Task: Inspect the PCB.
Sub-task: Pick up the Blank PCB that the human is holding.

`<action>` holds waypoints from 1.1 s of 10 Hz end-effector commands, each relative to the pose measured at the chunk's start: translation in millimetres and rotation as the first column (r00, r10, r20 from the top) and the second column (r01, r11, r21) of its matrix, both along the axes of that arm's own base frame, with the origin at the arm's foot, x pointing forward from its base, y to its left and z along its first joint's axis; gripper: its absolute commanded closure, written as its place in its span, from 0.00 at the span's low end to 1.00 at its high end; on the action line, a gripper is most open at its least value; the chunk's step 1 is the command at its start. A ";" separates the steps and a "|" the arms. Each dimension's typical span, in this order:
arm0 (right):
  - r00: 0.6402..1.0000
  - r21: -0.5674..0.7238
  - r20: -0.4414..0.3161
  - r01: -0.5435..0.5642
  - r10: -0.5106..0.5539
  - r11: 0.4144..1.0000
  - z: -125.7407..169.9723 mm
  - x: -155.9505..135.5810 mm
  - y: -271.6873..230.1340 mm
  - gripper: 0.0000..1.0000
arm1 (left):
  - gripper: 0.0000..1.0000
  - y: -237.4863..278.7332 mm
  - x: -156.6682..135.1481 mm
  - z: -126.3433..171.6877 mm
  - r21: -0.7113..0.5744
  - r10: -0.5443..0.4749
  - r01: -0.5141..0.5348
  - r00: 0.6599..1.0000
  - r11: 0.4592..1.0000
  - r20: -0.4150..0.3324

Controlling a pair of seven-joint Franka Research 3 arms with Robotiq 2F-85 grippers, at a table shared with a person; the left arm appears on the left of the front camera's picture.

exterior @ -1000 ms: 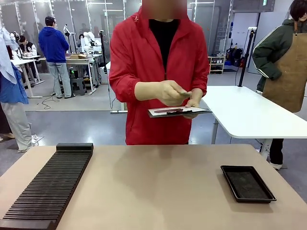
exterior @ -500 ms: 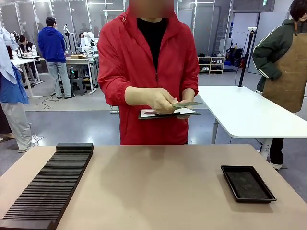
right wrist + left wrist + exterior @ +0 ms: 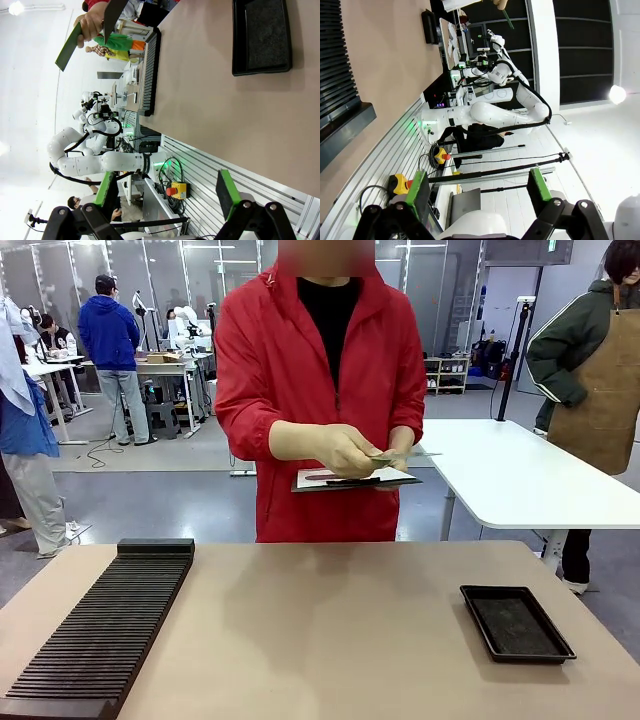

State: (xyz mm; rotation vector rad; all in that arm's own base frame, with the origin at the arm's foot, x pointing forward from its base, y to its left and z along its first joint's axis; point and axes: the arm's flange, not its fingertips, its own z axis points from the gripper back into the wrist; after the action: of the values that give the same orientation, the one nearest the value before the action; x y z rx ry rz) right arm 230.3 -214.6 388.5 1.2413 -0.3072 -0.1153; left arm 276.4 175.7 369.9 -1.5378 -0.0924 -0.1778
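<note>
Across the table a person in a red jacket holds the PCB, a thin pale-green board, edge-on in one hand just above a dark clipboard-like panel. In the right wrist view the PCB shows as a bright green strip in the person's hand. The left wrist view catches its green edge at the top. My left gripper is open with nothing between its green pads. My right gripper is also open and holds nothing. Both are far from the board.
A long black slotted rack lies on the table's left side. A shallow black tray sits at the right. The tan tabletop between them is bare. A white table and other people stand behind.
The person has swayed left and then back toward the middle, drawing the PCB in closer above the dark panel. Neither gripper's jaws have changed.
</note>
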 end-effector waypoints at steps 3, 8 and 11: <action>0.994 0.052 -0.095 -0.048 0.053 0.997 44.7 27.4 35.9 0.00 | 0.00 0.8 2.7 1.6 0.019 -0.002 0.002 1.000 1.000 -0.012; 0.967 0.167 -0.237 -0.050 0.089 0.985 145.4 87.9 108.2 0.00 | 0.00 0.8 2.7 1.6 0.019 -0.002 0.002 1.000 1.000 -0.012; 0.955 0.127 -0.273 -0.087 0.119 0.988 177.0 122.9 168.2 0.00 | 0.00 0.8 2.7 1.6 0.019 -0.002 0.002 1.000 1.000 -0.012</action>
State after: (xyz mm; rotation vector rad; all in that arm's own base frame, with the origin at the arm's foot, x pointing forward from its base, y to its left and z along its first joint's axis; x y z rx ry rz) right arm 342.6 -57.0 560.5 1.3547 -0.0045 -0.1881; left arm 277.0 175.3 369.8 -1.5376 -0.0901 -0.1788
